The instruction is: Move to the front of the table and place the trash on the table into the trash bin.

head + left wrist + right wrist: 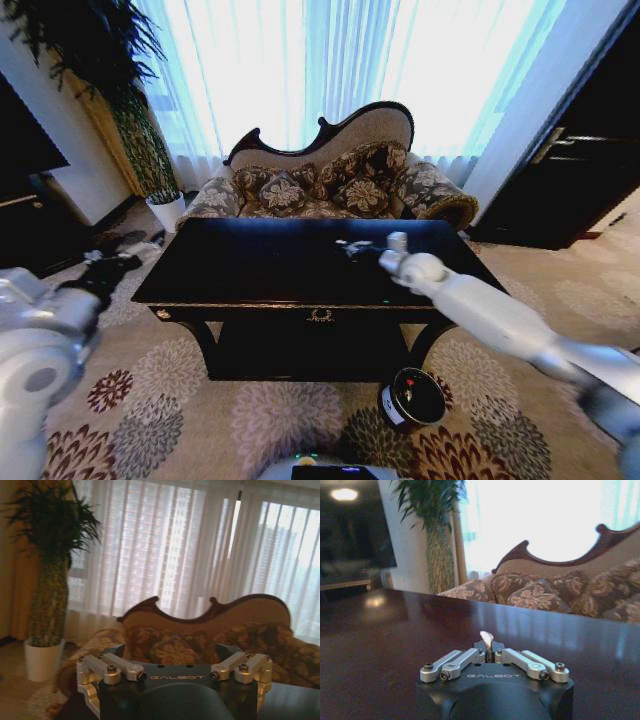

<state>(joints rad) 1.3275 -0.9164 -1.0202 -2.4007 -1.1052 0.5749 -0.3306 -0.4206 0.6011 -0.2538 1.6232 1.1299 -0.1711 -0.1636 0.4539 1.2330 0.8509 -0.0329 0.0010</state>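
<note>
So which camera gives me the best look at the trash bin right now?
The head view: the trash bin stands on the carpet in front of the table, its open top and white label visible. The left wrist view faces the sofa and curtains; the right wrist view looks across the tabletop, so neither helps with it.

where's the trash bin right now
In the head view the trash bin stands on the floral carpet in front of the table, near its right front leg, below the outstretched right arm.

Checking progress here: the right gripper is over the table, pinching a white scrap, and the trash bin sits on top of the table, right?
Not quite. The trash bin stands on the carpet in front of the table, as the head view shows. The right gripper is over the table, shut on a white scrap.
</note>
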